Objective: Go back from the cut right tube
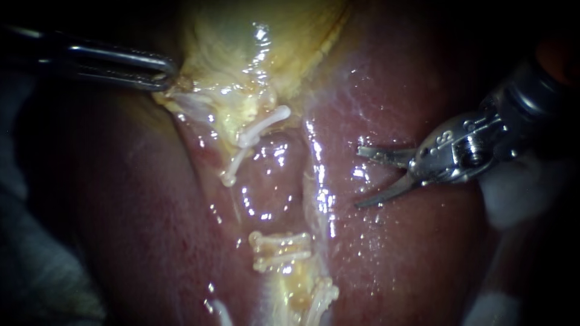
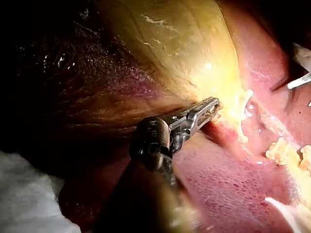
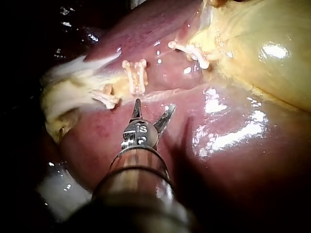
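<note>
Dead centre, low in the endoscope view: the pale yellow cut tube (image 1: 293, 279), lying in the groove of the liver. Parted into two ends, with a wet, shiny gap between. Across the lower end, two white plastic clips (image 1: 281, 240) side by side. On the upper end, hard against the gallbladder, two more white clips (image 1: 261, 127), splayed at an angle. Lower down, another cluster of white clips (image 1: 323, 294); cannot tell whether on this tube or on a second one.

Out to the right of that gap, the slim silver right instrument with thin curved blades (image 1: 357, 177). Spread wide at the tip, gripping nothing, poised over bare liver and well apart from tube and clips. Same story from the right wrist view (image 3: 155, 104): splayed open, with the side-by-side pair of clips just ahead of the tips.

Up and across to the dark metal left instrument with slotted jaws (image 1: 166, 73). Clamped tight on the pale lower edge of the glistening yellow gallbladder (image 1: 254, 48), near the upper clips. Confirmed from the left wrist view (image 2: 211, 108): closed on yellowish tissue.

All around, the dark red, wet liver (image 1: 411, 253).
</note>
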You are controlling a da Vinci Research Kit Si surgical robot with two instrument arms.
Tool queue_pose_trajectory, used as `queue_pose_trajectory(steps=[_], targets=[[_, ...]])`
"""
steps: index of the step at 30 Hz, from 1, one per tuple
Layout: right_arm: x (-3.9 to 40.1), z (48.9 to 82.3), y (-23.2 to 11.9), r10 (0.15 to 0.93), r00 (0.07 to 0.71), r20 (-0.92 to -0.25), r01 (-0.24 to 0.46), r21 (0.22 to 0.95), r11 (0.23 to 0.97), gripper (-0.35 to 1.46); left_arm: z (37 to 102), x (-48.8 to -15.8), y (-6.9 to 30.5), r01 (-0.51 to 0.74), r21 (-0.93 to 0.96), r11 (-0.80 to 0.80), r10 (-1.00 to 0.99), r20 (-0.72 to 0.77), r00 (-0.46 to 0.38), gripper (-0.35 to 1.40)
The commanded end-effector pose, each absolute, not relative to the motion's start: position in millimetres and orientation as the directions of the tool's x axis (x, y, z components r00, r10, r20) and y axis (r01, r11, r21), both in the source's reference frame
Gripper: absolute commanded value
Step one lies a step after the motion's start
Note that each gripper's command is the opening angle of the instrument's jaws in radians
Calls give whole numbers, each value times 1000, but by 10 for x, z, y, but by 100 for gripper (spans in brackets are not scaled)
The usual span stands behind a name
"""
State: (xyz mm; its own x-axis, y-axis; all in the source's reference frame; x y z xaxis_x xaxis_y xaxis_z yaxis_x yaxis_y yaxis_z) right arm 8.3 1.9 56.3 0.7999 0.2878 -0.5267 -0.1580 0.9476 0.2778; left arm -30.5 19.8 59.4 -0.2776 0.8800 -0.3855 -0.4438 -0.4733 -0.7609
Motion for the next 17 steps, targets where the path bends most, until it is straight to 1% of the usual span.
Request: queue_pose_trajectory(steps=[1, 6, 17], targets=[[82, 563, 19, 287, 800, -527, -157, 278, 948, 145, 598, -308, 198, -443, -760, -475, 879, -385, -281, -35], [81, 563, 19, 287, 800, -527, -157, 278, 948, 145, 614, -313, 198, -439, -756, -486, 873, -389, -295, -35], [82, 563, 18, 287, 799, -528, -152, 285, 946, 145, 610, -308, 198, -437, -758, -485, 873, -388, -296, -35]])
